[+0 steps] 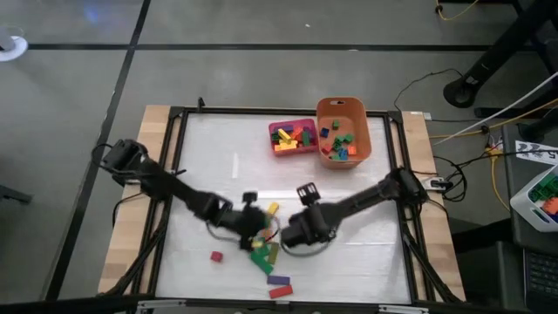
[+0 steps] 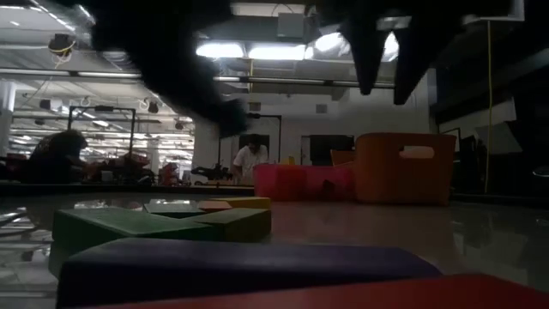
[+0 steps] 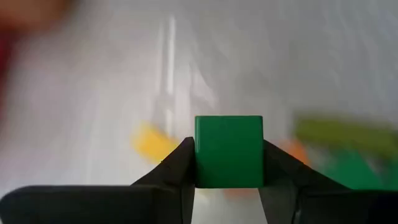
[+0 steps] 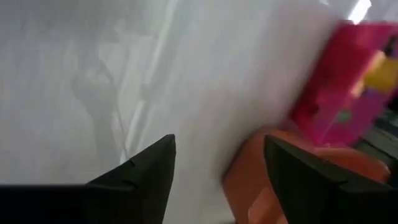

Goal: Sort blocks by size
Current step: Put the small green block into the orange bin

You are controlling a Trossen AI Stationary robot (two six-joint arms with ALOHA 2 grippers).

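My left gripper (image 1: 255,228) is at the table's near middle, shut on a green cube (image 3: 229,151) above a cluster of loose blocks. That cluster has a yellow block (image 1: 272,208), green blocks (image 1: 261,257), a purple bar (image 1: 279,280) and a red bar (image 1: 281,291). A red cube (image 1: 216,256) lies apart to the left. My right gripper (image 1: 296,231) is just to the right, lifted off the table, open and empty (image 4: 219,149); its two fingers point down in the low view (image 2: 386,60). My left gripper pinches the green cube by two opposite side faces (image 3: 199,155) between its two fingers. The cube sits square between the fingertips, one face toward the camera. It looks lifted clear of the table, with blurred blocks below it.
A pink square tray (image 1: 293,138) with several blocks and an orange tub (image 1: 343,129) with several blocks stand side by side at the far edge. The table has a dark frame (image 1: 179,174) around it. People show in the room beyond (image 2: 249,159).
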